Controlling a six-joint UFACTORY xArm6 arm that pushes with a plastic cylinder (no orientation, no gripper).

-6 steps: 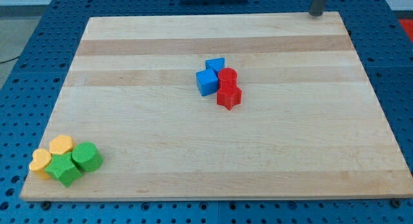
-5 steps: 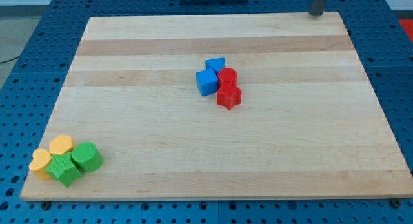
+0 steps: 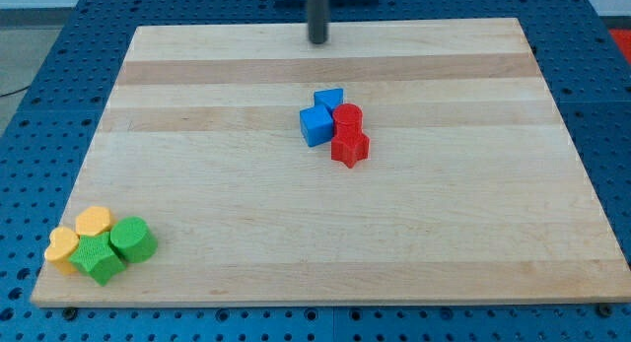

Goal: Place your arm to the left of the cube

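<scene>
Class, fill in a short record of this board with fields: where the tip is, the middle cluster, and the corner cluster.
tip: my tip near the view's top edge, above the middle cluster, touching no block
middle cluster: blue cube, second blue block, red cylinder, second red block
corner cluster: two yellow blocks, two green blocks, at the view's bottom left
board: wooden board

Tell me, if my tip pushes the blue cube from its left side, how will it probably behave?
The blue cube looks stiff and flat-bottomed, so it should slide on the wooden board, not roll. It touches a red block and another blue block, so these would likely move too. My tip is well above the cluster, touching nothing.
</scene>
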